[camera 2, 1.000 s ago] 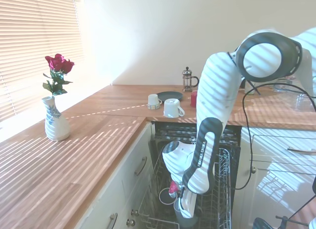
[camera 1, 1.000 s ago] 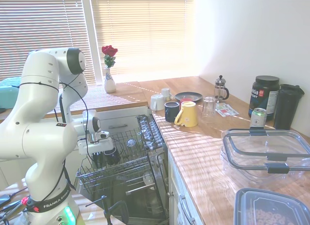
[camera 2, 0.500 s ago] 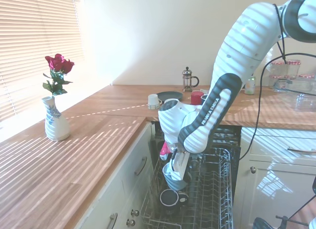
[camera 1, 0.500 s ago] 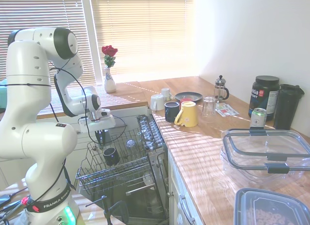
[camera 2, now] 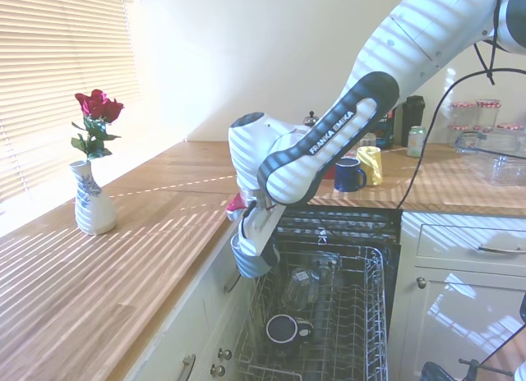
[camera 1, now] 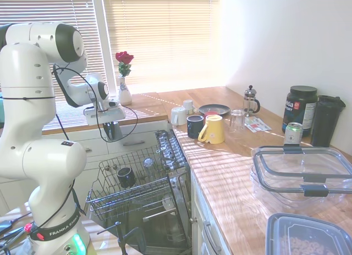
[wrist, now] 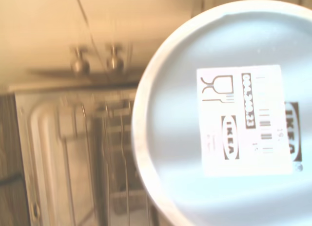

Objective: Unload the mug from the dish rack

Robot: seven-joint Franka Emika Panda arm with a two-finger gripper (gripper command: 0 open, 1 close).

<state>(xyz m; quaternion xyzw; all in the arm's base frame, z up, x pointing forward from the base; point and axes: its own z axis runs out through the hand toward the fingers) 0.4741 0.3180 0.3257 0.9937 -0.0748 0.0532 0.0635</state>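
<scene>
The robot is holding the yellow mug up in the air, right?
No, the yellow mug stands on the counter. The gripper holds a grey cup up in the air, as the second exterior view shows.

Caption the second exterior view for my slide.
Pincer holds a grey mug higher than the pulled-out dish rack, where a black mug sits.

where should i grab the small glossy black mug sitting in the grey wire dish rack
I'd pinch the handle of the small glossy black mug, coming straight down: its mouth faces down and tines of the grey wire dish rack crowd its sides. The gripper is shut on a pale grey cup, so free it first.
</scene>
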